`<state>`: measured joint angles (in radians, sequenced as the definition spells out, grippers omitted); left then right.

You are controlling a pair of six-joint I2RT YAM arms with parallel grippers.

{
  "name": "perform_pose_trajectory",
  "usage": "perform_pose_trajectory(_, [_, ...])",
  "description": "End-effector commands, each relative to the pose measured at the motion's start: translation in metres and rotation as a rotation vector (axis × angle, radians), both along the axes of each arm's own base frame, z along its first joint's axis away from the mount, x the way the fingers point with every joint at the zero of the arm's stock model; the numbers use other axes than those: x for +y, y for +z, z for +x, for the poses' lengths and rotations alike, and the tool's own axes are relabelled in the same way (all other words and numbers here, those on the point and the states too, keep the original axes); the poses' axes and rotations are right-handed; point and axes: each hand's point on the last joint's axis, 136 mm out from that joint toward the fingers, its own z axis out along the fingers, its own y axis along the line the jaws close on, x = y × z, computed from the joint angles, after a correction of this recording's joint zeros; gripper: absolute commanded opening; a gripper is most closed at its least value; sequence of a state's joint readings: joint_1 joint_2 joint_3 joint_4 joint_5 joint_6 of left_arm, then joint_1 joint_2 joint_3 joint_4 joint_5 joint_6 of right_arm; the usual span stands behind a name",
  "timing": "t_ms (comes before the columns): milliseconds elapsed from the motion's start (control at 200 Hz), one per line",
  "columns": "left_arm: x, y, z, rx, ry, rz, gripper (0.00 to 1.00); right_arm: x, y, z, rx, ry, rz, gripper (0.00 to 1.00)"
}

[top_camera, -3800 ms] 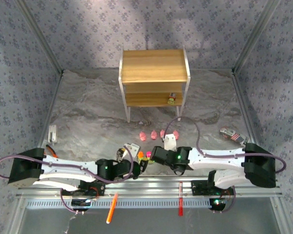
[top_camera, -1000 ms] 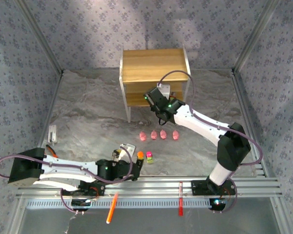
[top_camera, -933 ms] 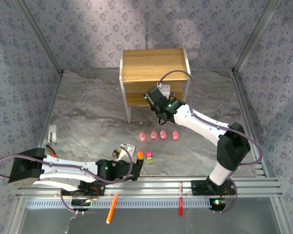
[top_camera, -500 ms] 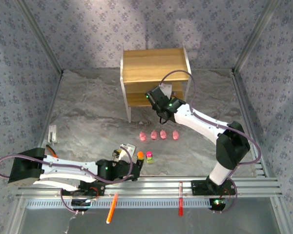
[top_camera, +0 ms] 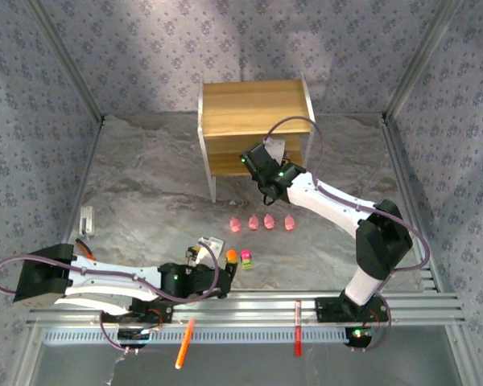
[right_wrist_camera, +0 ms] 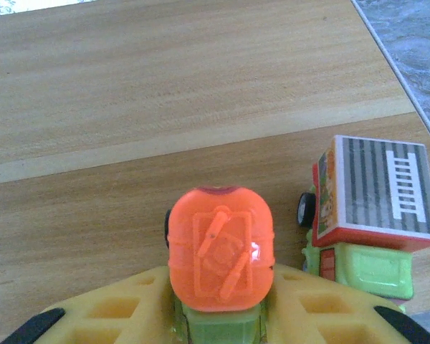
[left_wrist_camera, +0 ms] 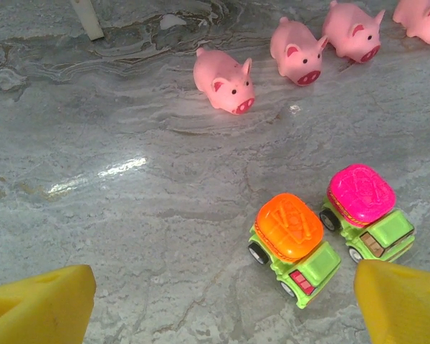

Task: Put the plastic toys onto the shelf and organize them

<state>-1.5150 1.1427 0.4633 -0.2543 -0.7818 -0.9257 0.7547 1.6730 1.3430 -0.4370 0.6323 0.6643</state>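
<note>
My right gripper (right_wrist_camera: 218, 304) reaches into the shelf (top_camera: 253, 121) and is shut on an orange-topped green toy truck (right_wrist_camera: 220, 247), its yellow fingers (right_wrist_camera: 115, 312) close against both sides. The truck rests on the lower wooden board (right_wrist_camera: 129, 208), next to a grey-topped truck (right_wrist_camera: 376, 193). My left gripper (left_wrist_camera: 222, 308) hangs open low over the table. Just ahead of it stand an orange-topped truck (left_wrist_camera: 290, 229) and a magenta-topped truck (left_wrist_camera: 362, 197). Several pink pigs (left_wrist_camera: 224, 79) stand in a row beyond them, also in the top view (top_camera: 262, 222).
A white shelf leg (left_wrist_camera: 89, 18) stands left of the pigs. An orange pen (top_camera: 185, 342) and a red pen (top_camera: 297, 338) lie on the front rail. A small white object (top_camera: 87, 219) sits by the left wall. Patterned walls enclose the table.
Since the earliest frame the right arm has swung from beside the pigs up to the shelf's lower board. Over the last second it has barely shifted. The left arm has not moved.
</note>
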Motion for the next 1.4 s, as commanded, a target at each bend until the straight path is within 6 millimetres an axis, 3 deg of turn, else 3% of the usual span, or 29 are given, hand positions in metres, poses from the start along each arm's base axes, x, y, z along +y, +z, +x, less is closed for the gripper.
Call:
perform_pose_trajectory(0, [-0.008,0.009,-0.001,-0.013,-0.011,-0.013,0.93,-0.009,0.003,0.0,-0.017,-0.031,-0.012,0.37])
perform_pose_trajectory(425, [-0.009,0.008,-0.001,-0.01,-0.012,-0.011,0.92,-0.01,0.013,-0.005,-0.035,-0.02,-0.003,0.44])
perform_pose_trajectory(745, [-0.008,0.013,-0.001,-0.022,-0.007,-0.013,0.92,-0.01,0.024,-0.026,-0.055,-0.006,0.0,0.47])
perform_pose_trajectory(1099, [-0.001,0.017,0.001,-0.026,0.013,-0.02,0.92,-0.005,0.025,-0.069,-0.042,0.053,-0.001,0.47])
perform_pose_trajectory(1119, [-0.001,0.016,0.001,-0.025,0.015,-0.02,0.92,-0.008,0.014,-0.075,-0.021,0.061,-0.022,0.47])
perform_pose_trajectory(1394, [0.001,0.017,0.002,-0.014,0.052,-0.004,0.92,0.006,-0.012,-0.13,0.07,0.265,-0.01,0.46])
